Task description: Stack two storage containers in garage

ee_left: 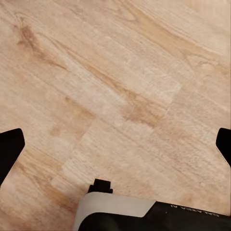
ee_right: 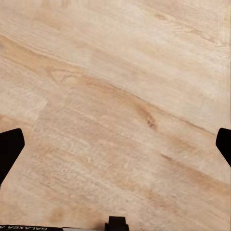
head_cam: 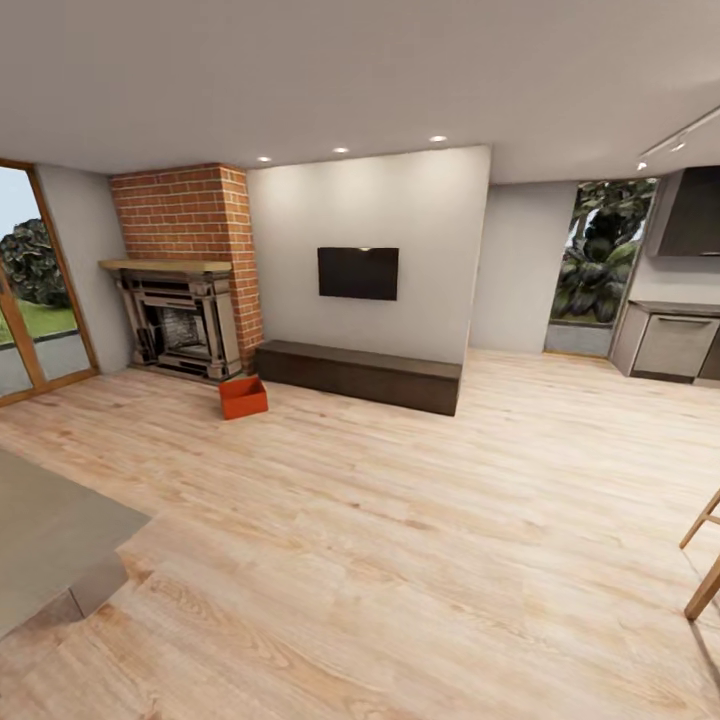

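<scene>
I am in the living room. One orange-red storage container sits on the light wood plank floor far ahead, between the brick fireplace and the long dark low cabinet. In the left wrist view my left gripper hangs open over bare planks, its dark fingertips at the frame's two sides. My right gripper is likewise open above the wood floor, with nothing between its fingertips.
A wall TV hangs above the cabinet. A grey surface lies close at the near left. Wooden chair legs stand at the right edge. Kitchen units are at the far right, a glass door far left.
</scene>
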Robot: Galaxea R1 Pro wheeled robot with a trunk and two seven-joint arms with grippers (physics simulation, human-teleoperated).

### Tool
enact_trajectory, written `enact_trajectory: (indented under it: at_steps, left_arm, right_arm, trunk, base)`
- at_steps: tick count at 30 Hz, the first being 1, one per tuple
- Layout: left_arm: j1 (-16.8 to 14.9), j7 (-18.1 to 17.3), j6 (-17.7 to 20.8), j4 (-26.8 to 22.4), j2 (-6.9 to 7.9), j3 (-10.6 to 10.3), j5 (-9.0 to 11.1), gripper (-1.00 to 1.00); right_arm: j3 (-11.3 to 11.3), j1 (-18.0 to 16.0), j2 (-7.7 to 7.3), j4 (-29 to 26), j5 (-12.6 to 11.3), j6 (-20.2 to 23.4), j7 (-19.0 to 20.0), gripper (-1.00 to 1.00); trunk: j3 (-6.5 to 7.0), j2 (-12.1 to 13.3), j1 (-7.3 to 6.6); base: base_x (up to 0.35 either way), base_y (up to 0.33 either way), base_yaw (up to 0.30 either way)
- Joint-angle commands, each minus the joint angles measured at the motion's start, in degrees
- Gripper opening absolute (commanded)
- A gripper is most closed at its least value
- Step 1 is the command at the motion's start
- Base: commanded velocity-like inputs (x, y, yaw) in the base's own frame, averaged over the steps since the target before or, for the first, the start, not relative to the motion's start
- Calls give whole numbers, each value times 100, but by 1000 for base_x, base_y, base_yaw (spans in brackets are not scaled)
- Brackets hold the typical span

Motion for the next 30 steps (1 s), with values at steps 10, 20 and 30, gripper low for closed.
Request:
enact_trajectory:
  at_steps: [10, 20, 30]
  left_arm:
    - [-8, -3, -40, 32, 23, 29, 3, 100]
    - [-1, -3, -48, 33, 14, 29, 3, 100]
    - [1, 5, -49, 33, 21, 29, 3, 100]
  right_arm:
    - [10, -2, -1, 7, 3, -18, -38, 100]
    - [9, -3, -1, 7, 0, -18, -54, 100]
    - [9, -2, -1, 7, 0, -17, -54, 100]
  trunk:
    - [-1, -3, 5]
    - [-1, -3, 5]
    - [-1, -3, 5]
  base:
    - [325, 0, 0]
    - [325, 0, 0]
    - [325, 0, 0]
